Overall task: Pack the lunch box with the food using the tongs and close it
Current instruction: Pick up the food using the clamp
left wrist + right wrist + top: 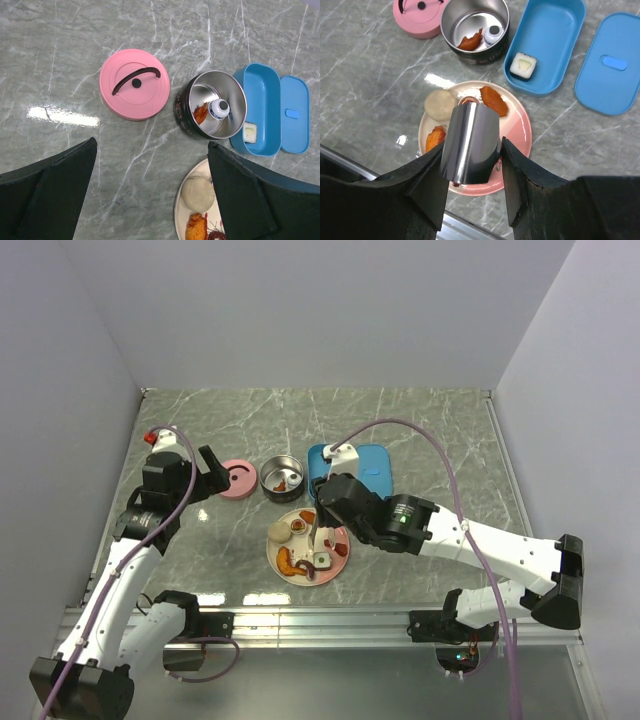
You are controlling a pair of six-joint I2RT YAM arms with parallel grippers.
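My right gripper (472, 160) is shut on the silver tongs (470, 142), which point down over the pink plate (520, 135). On the plate lie a beige bun (440, 105) and two orange shrimp (493, 100) (435, 137); other pieces are hidden behind the tongs. The blue lunch box (550, 35) stands open behind the plate with one white sushi square (523, 65) in it, and its blue lid (615, 65) lies to the right. My left gripper (150, 195) hangs open and holds nothing, above the table left of the plate (181, 210).
A steel bowl (475, 30) with an orange shrimp and a small white-and-blue piece stands left of the lunch box. A round pink lid (417, 15) with a black handle lies beside it. The table's metal front rail (320, 625) runs just below the plate.
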